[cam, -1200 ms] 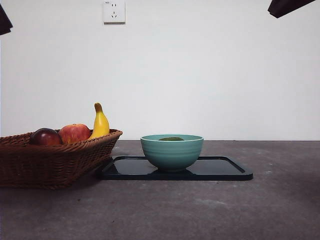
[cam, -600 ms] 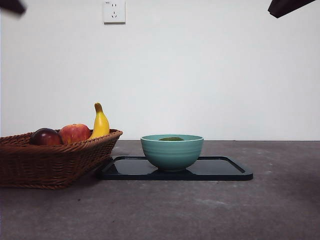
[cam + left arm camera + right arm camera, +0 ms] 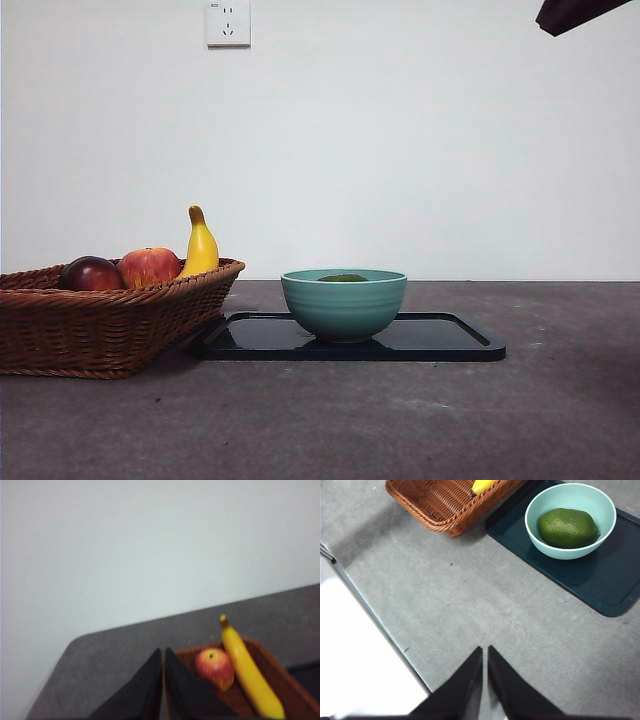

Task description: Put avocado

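Resting in the bowl (image 3: pixel 570 520), the avocado (image 3: pixel 568 528).

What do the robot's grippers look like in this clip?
Both wrist views show the same build: the left gripper and right gripper each have two plain matte black jaws, wedge-shaped and tapering to points. No cables or markings show.

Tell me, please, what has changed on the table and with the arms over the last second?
The black arm tip at the front view's top left corner rose out of view. Nothing was gripped or released. The avocado stays in the teal bowl on the dark tray, and the basket of fruit is unmoved.
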Controlling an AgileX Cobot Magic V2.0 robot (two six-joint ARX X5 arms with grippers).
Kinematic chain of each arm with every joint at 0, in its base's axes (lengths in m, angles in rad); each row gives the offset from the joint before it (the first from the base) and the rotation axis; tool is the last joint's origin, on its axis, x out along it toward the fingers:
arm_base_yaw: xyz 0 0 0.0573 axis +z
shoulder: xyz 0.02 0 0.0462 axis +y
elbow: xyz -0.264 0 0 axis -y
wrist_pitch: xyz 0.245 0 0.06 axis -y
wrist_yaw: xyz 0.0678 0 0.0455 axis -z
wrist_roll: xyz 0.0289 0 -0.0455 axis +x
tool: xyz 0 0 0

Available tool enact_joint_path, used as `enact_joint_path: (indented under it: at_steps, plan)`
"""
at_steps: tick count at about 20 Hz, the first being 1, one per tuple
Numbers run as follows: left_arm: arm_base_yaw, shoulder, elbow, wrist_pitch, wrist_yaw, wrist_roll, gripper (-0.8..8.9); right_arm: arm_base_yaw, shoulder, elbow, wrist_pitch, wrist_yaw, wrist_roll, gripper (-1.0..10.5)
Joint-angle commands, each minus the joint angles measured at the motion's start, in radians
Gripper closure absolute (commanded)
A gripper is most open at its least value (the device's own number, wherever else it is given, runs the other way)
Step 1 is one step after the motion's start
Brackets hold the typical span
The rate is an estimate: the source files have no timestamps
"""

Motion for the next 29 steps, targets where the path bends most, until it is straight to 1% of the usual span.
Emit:
enact_joint_path:
  at_steps: [1, 5, 10, 14, 18, 29]
  plan:
    - [0.012, -0.055, -0.092, 0.034, -0.006, -0.004, 8.05, 0.010, 0.006, 0.005, 0.009, 0.000, 0.010, 9.4]
    - [0.015, -0.148, -0.216, 0.022, -0.006, -0.019, 8.05, 0.010, 0.006, 0.005, 0.009, 0.000, 0.010, 9.4]
    - [0.015, -0.208, -0.300, 0.006, -0.025, -0.034, 8.05, 0.010, 0.006, 0.005, 0.009, 0.000, 0.010, 9.4]
    - [0.015, -0.208, -0.328, -0.019, -0.025, -0.057, 8.05, 0.010, 0.006, 0.005, 0.009, 0.000, 0.010, 9.4]
    - [0.015, -0.208, -0.328, -0.128, -0.025, -0.077, 8.05, 0.010, 0.006, 0.005, 0.009, 0.000, 0.010, 9.4]
    - [0.015, -0.208, -0.328, -0.126, -0.025, -0.081, 8.05, 0.010, 0.006, 0.005, 0.009, 0.000, 0.010, 9.4]
